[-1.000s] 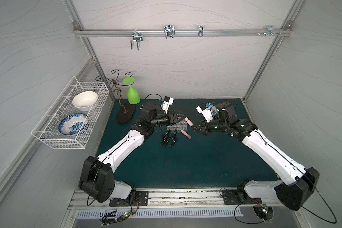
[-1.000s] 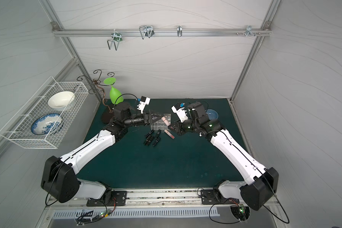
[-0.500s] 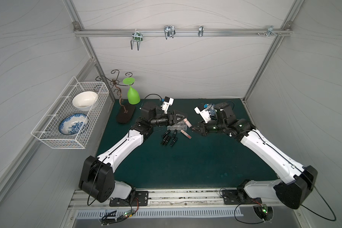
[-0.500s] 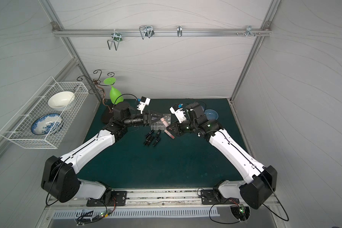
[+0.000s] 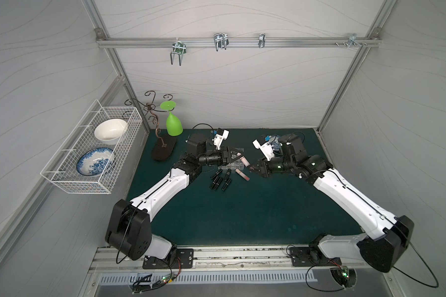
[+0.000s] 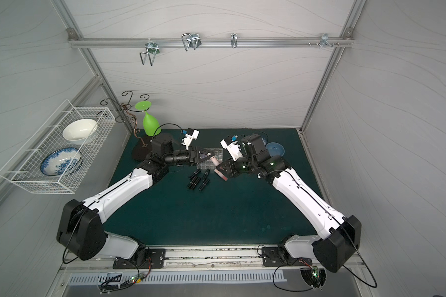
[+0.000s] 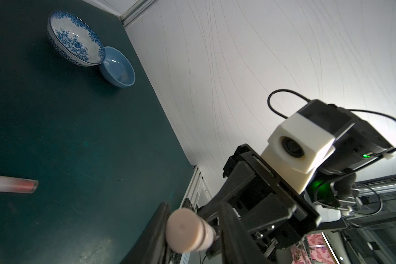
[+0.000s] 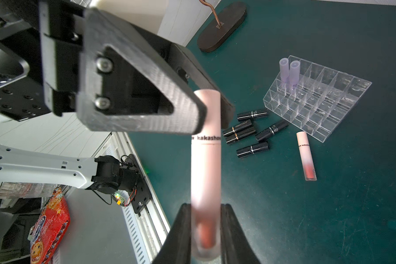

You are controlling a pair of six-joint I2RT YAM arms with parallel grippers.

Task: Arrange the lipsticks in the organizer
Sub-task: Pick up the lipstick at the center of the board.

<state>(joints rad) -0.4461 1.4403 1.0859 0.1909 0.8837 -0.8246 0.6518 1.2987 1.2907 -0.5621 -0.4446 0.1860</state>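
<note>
Lipstick (image 8: 205, 160) in peach pink spans the gap between two arms, its long axis running hand to hand: the right hand (image 8: 205, 206) clamps the clear base, the left hand (image 7: 193, 214) is closed on the cap. The organizer (image 8: 325, 107) sits on the surface (image 8: 329, 205) just under the left hand, likely the nearer arm for the drop, two lilac tubes (image 8: 289, 75) upright in one corner

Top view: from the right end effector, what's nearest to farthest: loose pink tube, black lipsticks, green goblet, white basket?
From the right end effector:
1. Loose peach-pink lipstick tube, lying on the mat just beside it.
2. Glossy black lipstick tubes, clustered mid-mat.
3. Green plastic goblet, upside down, back-left corner.
4. White wire basket, on the left wall.
</note>
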